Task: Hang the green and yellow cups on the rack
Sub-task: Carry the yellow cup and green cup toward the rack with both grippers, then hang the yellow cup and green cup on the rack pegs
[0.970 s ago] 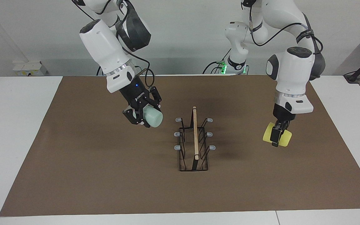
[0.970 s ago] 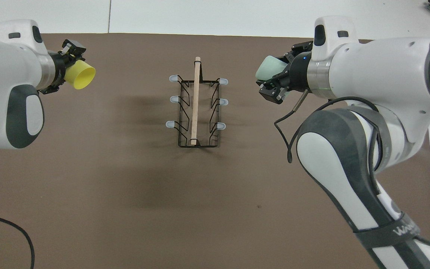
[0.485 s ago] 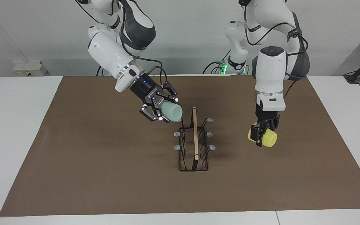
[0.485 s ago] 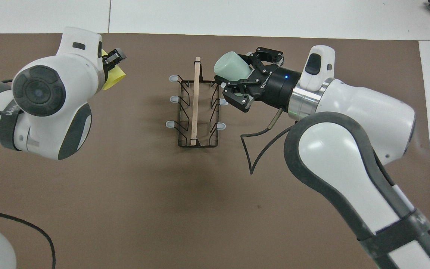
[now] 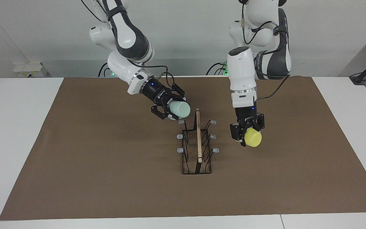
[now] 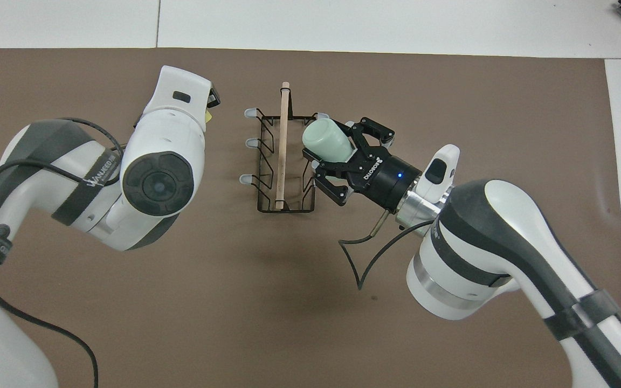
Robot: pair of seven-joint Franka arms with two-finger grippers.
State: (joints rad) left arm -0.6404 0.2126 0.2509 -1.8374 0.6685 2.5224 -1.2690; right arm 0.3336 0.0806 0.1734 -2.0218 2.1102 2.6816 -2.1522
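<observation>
Glossy white arms with dark grey joints, black cables, black hands.

Matt plastic cups [image 5: 180, 109], black wire rack [image 5: 196, 149] with wooden rod [image 5: 198, 135].

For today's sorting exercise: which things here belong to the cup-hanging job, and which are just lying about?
Job: green cup in right hand; yellow cup in left hand; rack.
Lying about: brown mat, white box at the table's edge.

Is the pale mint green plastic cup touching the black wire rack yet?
Not yet. In the facing view the pale mint green plastic cup, held by the right hand, overlaps a prong of the black wire rack; it is still held above the rack's prongs.
</observation>
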